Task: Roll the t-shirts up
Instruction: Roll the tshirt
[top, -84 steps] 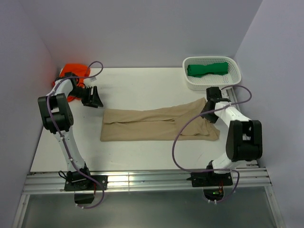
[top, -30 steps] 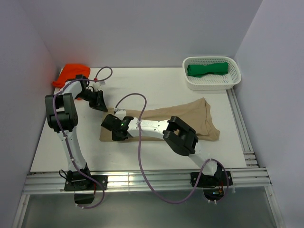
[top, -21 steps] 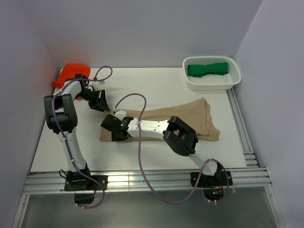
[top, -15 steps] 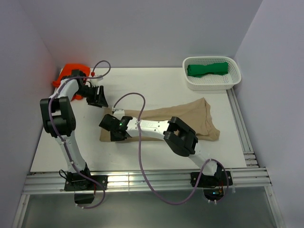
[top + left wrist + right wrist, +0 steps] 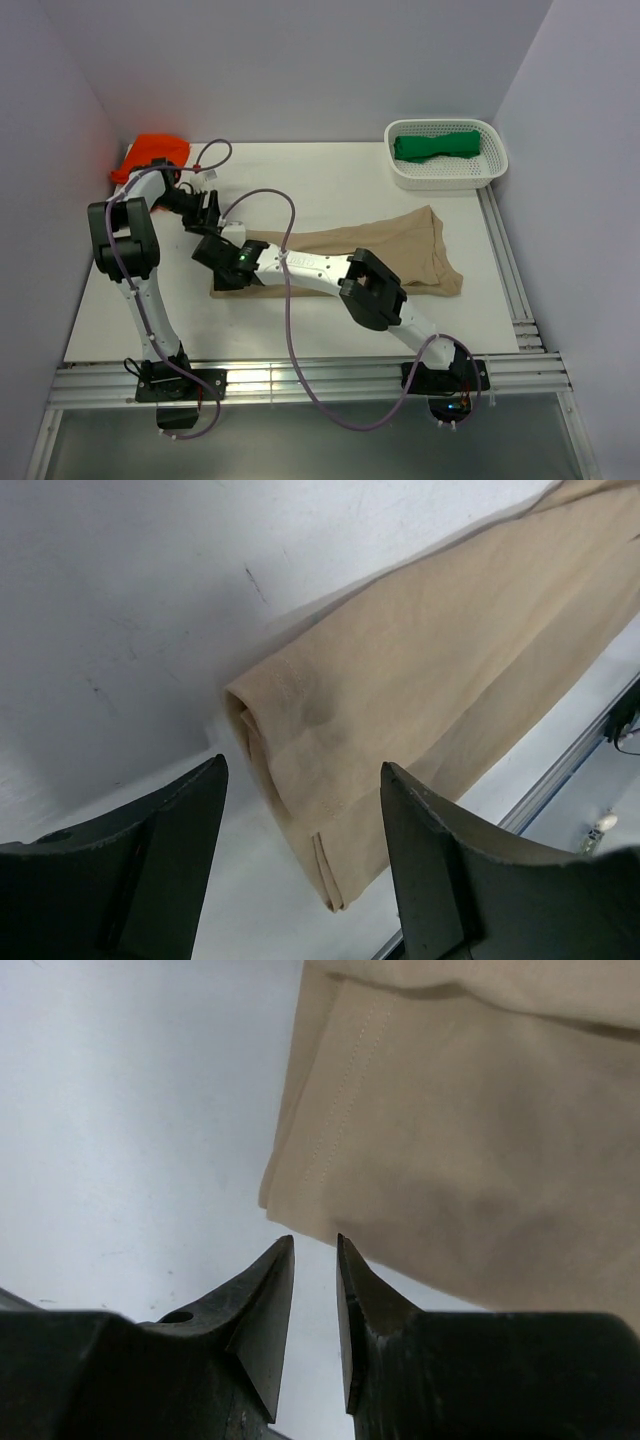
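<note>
**Moved since the earlier views:** the right arm (image 5: 370, 290), formerly at the right end of the tan t-shirt (image 5: 400, 250), is now stretched across the table (image 5: 330, 180) to the shirt's left end. The left arm (image 5: 120, 235) has barely moved and is still near that same end. The left jaws, nearly closed a second ago, are now spread.

**Item 1, tan t-shirt.** It is laid flat and folded into a long band across the middle of the table. The left end is a folded edge with layered hems, seen in the left wrist view (image 5: 450, 660). A stitched hem corner is seen in the right wrist view (image 5: 480, 1110).

**Item 2, left jaws.** They are held wide apart above the shirt's left end, with nothing gripped.

**Item 3, right jaws.** They are held at a narrow gap with bare table showing between the tips. The tips are just beside the hem corner, and no cloth is seen between them.

**Item 4, orange t-shirt.** It is bunched at the far left corner of the table.

**Item 5, green t-shirt (image 5: 435, 145).** It is rolled and lies inside the white perforated basket (image 5: 495, 165) at the far right corner.
</note>
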### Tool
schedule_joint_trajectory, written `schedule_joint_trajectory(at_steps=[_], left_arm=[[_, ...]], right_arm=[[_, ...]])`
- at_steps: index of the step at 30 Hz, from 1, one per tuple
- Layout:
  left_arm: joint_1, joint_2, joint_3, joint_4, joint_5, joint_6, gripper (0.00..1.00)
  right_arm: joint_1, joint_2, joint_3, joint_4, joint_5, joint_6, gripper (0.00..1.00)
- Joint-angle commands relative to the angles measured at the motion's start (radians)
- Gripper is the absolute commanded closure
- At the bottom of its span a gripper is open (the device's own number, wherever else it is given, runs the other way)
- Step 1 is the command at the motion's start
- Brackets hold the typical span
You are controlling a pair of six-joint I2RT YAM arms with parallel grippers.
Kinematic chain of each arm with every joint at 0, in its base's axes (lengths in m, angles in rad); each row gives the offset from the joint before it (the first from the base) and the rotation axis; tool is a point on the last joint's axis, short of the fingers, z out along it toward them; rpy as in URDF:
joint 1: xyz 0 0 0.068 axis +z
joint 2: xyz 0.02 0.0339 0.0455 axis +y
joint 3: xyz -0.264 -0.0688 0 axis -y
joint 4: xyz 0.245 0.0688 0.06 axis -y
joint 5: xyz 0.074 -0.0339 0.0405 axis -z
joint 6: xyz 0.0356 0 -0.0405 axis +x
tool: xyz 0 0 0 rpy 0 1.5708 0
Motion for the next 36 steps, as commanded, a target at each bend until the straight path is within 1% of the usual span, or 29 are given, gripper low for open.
schedule_joint_trajectory(at_steps=[1, 9, 12, 17, 21, 27, 36], left_arm=[[-0.003, -0.008, -0.009, -0.020, 0.065, 0.047, 0.32], [-0.003, 0.011, -0.047, 0.002, 0.089, 0.049, 0.31], [-0.003, 0.008, -0.059, 0.010, 0.091, 0.051, 0.31], [-0.005, 0.000, -0.072, 0.019, 0.080, 0.044, 0.31], [-0.005, -0.005, -0.075, 0.022, 0.076, 0.043, 0.31], [-0.003, -0.008, -0.082, 0.033, 0.062, 0.034, 0.31], [-0.013, 0.005, -0.085, 0.051, 0.051, 0.014, 0.31]], right_arm=[[0.018, 0.040, 0.041, 0.033, -0.003, -0.007, 0.68], [0.042, 0.104, 0.113, 0.032, 0.008, -0.007, 0.57], [0.051, 0.112, 0.130, 0.003, 0.046, -0.004, 0.55], [0.062, 0.104, 0.130, -0.014, 0.100, -0.003, 0.54], [0.070, 0.127, 0.163, -0.037, 0.123, -0.004, 0.54], [0.076, 0.144, 0.173, -0.030, 0.158, -0.010, 0.53], [0.079, 0.204, 0.236, -0.045, 0.146, -0.021, 0.51]])
